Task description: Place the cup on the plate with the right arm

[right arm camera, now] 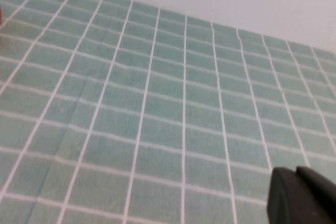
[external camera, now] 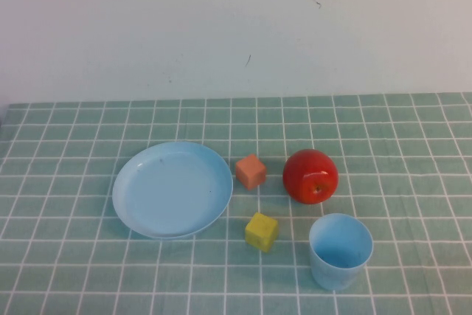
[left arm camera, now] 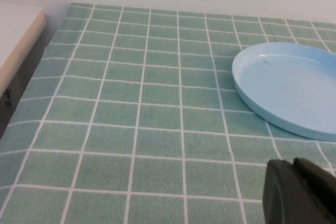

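Green-tiled desk [external camera: 413,182] | cup [external camera: 340,251] upright, right of plate [external camera: 172,189], nearer right arm | left end effector [left arm camera: 299,192], right end effector [right arm camera: 302,195]: barely visible at the frame corners, probably parked, both closed and empty

Neither arm shows in the high view. The left gripper [left arm camera: 300,192] appears only as a black part at the corner of its own wrist view, well above the table; the right gripper [right arm camera: 302,195] shows the same way, a black part at the corner of the right wrist view, also above the table.
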Controlling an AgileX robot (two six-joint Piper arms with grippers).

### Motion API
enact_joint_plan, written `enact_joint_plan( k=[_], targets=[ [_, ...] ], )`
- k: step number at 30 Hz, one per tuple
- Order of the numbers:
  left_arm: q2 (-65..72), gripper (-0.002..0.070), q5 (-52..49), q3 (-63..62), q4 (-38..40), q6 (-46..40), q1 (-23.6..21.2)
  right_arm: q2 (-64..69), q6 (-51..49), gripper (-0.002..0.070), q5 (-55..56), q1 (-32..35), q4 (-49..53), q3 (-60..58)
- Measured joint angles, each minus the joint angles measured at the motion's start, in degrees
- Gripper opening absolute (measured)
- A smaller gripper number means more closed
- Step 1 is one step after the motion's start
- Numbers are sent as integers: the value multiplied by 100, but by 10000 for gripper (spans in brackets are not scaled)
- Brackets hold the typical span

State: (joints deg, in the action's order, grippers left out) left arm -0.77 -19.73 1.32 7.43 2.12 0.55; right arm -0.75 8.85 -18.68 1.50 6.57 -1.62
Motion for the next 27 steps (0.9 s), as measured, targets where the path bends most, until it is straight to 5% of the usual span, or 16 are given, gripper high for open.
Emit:
enact_joint_plan(
  k=[11,19,22,27],
  targets=[
    [0,-3,0,0,0,0,0,0,-25,-2,3399,0,10,-11],
    [0,-3,0,0,0,11,0,0,-502,-2,7014,0,-348,114],
    [0,-3,0,0,0,11,0,0,-1215,-2,6926,0,-360,765],
    [0,-3,0,0,0,11,0,15,-1605,-2,4603,0,-299,2630]
  ],
)
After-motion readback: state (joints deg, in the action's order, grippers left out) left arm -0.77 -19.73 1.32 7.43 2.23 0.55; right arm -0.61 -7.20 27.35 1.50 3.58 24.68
